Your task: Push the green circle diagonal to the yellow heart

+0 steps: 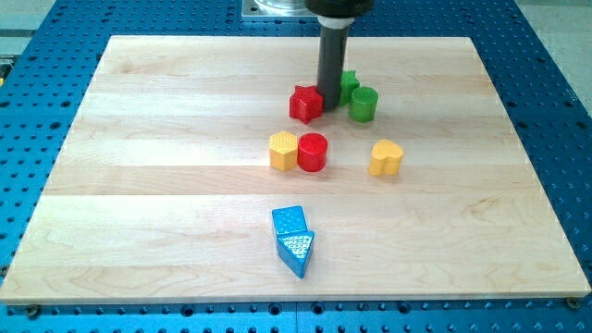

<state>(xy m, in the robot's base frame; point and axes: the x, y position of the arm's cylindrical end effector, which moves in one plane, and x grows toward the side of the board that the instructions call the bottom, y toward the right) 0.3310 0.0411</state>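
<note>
The green circle (363, 104) stands upright near the board's upper middle. The yellow heart (386, 158) lies below it and slightly to the view's right, apart from it. My tip (330, 109) is the lower end of the dark rod. It rests just left of the green circle, between it and the red star (306, 104), close to both. A second green block (349, 84), shape unclear, sits behind the rod, partly hidden by it and next to the green circle.
A yellow hexagon (283, 151) and a red circle (313, 153) touch side by side below my tip. A blue cube (290, 220) and a blue triangle (296, 252) sit together near the view's bottom. The wooden board (139, 185) lies on a blue perforated table.
</note>
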